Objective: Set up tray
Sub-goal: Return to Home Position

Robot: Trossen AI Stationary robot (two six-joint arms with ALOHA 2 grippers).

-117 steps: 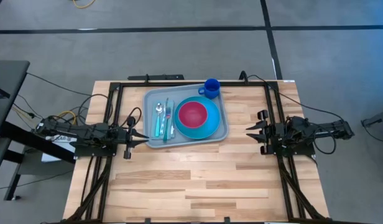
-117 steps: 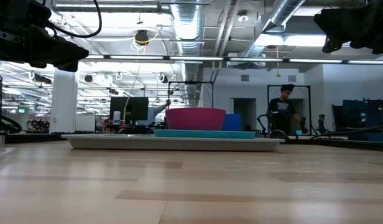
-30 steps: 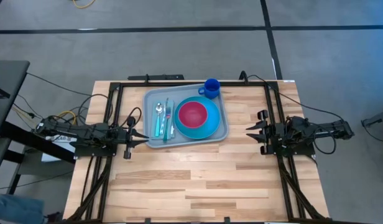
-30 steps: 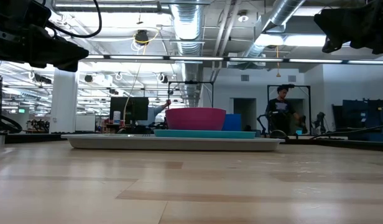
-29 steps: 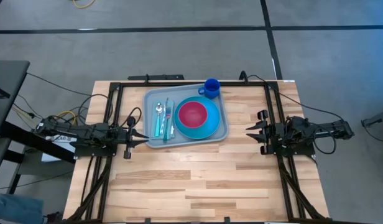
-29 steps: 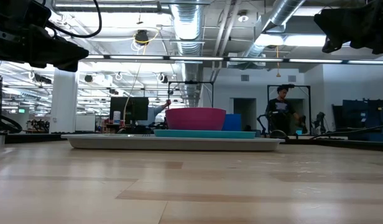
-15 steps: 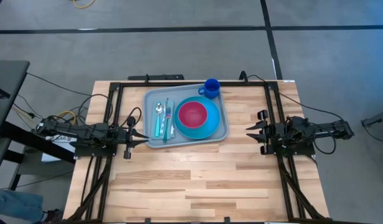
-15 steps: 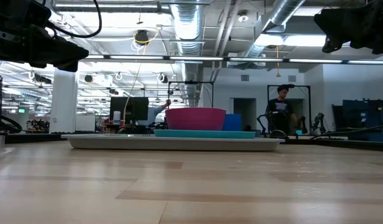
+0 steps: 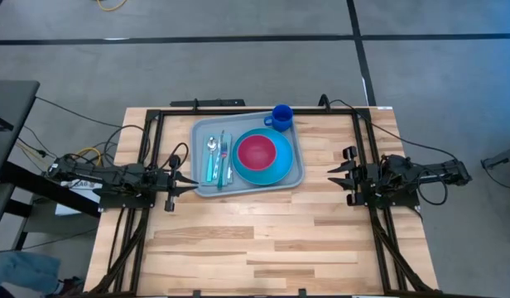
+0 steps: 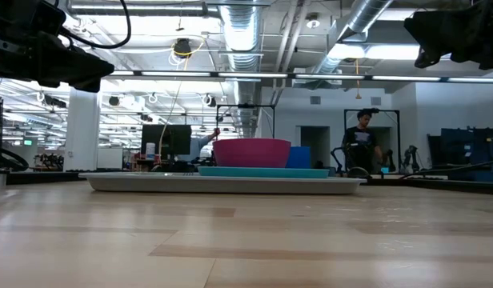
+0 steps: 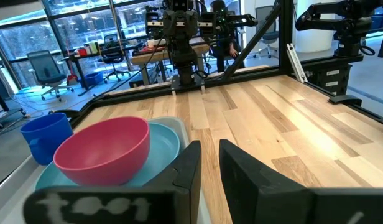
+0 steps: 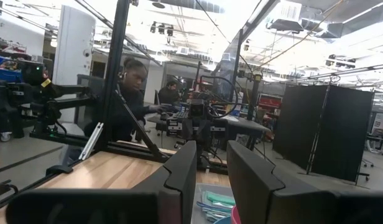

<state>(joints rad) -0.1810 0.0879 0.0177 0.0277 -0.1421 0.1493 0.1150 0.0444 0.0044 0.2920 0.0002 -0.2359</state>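
Note:
The pale grey-blue tray (image 9: 248, 156) lies flat on the far middle of the table. On it a round blue plate (image 9: 276, 170) carries a magenta bowl (image 9: 257, 151). A blue cup (image 9: 281, 116) stands at the tray's far right corner. A spoon and a fork lie on a teal rectangle (image 9: 215, 161) at the tray's left. My left gripper (image 9: 191, 181) rests by the tray's near left corner, and my right gripper (image 9: 329, 175) waits right of the tray. Both are shut to a narrow slit and hold nothing. The low view shows the tray (image 10: 222, 183) edge-on.
A black frame (image 9: 238, 112) runs around the far part of the table and along both sides. Bare wood (image 9: 255, 240) fills the near half. A person's blue-clad part (image 9: 23, 269) shows off the near left corner. People stand in the room beyond (image 10: 362, 140).

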